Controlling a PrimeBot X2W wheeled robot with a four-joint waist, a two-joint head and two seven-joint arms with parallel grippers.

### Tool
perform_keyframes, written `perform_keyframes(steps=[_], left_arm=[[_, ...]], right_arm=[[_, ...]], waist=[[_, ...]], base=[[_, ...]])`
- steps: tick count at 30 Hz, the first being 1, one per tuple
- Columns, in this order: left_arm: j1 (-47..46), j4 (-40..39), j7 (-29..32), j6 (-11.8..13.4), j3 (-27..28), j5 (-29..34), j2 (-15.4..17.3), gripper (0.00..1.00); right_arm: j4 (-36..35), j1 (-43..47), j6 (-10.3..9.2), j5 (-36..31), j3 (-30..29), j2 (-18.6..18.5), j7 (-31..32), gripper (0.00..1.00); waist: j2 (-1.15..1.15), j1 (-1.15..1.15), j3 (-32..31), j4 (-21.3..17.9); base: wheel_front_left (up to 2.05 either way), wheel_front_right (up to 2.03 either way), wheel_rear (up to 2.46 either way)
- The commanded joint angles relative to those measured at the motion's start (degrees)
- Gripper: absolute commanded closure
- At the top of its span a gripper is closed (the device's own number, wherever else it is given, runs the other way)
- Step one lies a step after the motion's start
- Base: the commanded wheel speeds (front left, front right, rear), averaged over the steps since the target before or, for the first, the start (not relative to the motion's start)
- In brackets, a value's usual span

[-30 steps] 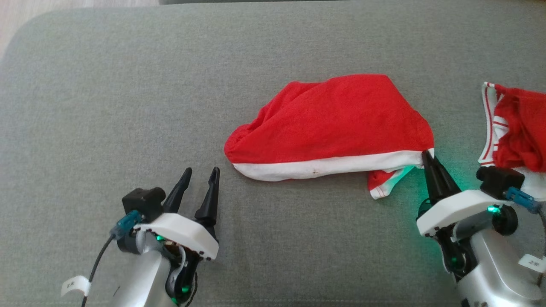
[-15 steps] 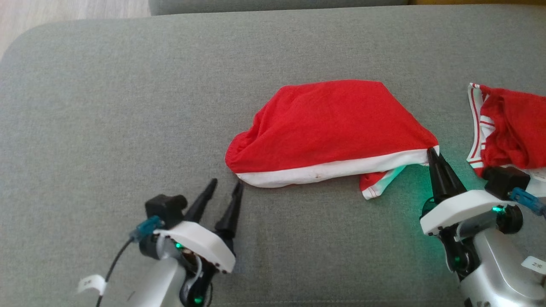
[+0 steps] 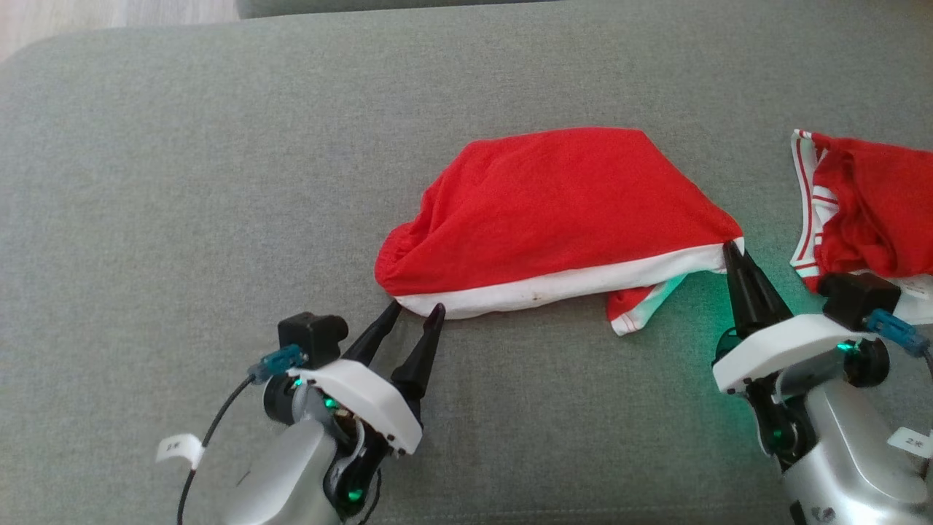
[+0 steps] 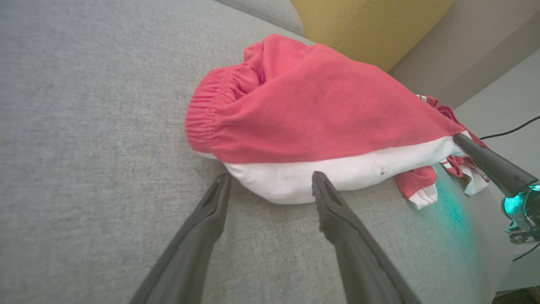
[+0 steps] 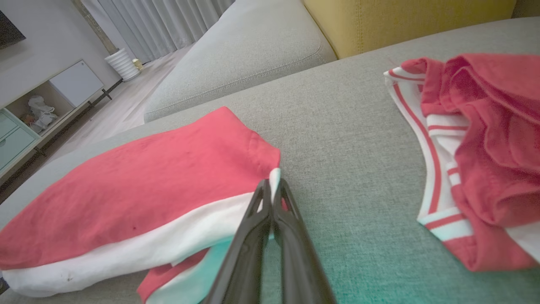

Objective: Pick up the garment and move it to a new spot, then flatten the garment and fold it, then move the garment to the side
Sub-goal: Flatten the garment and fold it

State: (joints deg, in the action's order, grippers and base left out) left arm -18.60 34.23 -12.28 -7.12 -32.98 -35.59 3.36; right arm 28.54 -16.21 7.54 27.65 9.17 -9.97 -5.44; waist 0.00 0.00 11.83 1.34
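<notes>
Since a second ago the left tool has crept forward: its fingers, spread wide, now reach the left end of the white band on the red garment. That garment lies rumpled mid-way across the grey sofa seat, with a striped flap poking out beneath the band. The right tool, pinched tight, holds the band's right corner. Just beyond it lies a second red-and-white garment, apart from the first.

Home living room: grey sofa, curtains, cabinet
</notes>
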Motion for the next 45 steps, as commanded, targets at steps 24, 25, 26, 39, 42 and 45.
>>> perform_keyframes(steps=[24, 25, 26, 39, 42, 45], left_arm=[[-6.2, -3.5, -2.7, 1.0, 2.2, 2.4, 4.7, 1.0], [-6.6, -4.6, -2.7, 1.4, 2.4, 2.9, 5.2, 1.0], [-7.0, -5.7, -2.7, 1.7, 2.5, 3.3, 5.7, 1.0], [-8.7, -28.8, 7.0, 10.3, 5.0, 6.5, 13.1, 1.0], [-7.0, -35.6, 10.4, 13.4, 5.6, 7.2, 14.7, 1.0], [-6.1, -39.7, 12.9, 15.1, 5.8, 7.6, 15.7, 1.0]], right_arm=[[-5.7, -3.8, -0.05, -5.9, 2.1, -2.7, -1.1, 1.0], [-6.5, -4.3, -0.05, -6.2, 2.2, -2.9, -1.0, 1.0], [-7.3, -4.9, -0.05, -6.6, 2.3, -3.2, -0.9, 1.0], [-23.1, -7.5, -0.05, -12.8, -0.7, -4.3, 4.9, 1.0], [-28.6, -4.8, -0.05, -14.5, -3.0, -3.3, 8.3, 1.0], [-32.2, -3.2, -0.05, -15.7, -4.4, -2.5, 10.8, 1.0]], waist=[[0.0, 0.0, -3.6, 0.3], [0.0, 0.0, -4.3, 0.3], [0.0, 0.0, -5.1, 0.3], [0.0, 0.0, -14.3, -1.0], [0.0, 0.0, -14.8, -1.2], [0.0, 0.0, -14.8, -1.3]], base=[[0.0, 0.0, 0.0], [0.0, 0.0, 0.0], [0.0, 0.0, 0.0], [0.0, 0.0, 0.0], [0.0, 0.0, 0.0], [0.0, 0.0, 0.0]])
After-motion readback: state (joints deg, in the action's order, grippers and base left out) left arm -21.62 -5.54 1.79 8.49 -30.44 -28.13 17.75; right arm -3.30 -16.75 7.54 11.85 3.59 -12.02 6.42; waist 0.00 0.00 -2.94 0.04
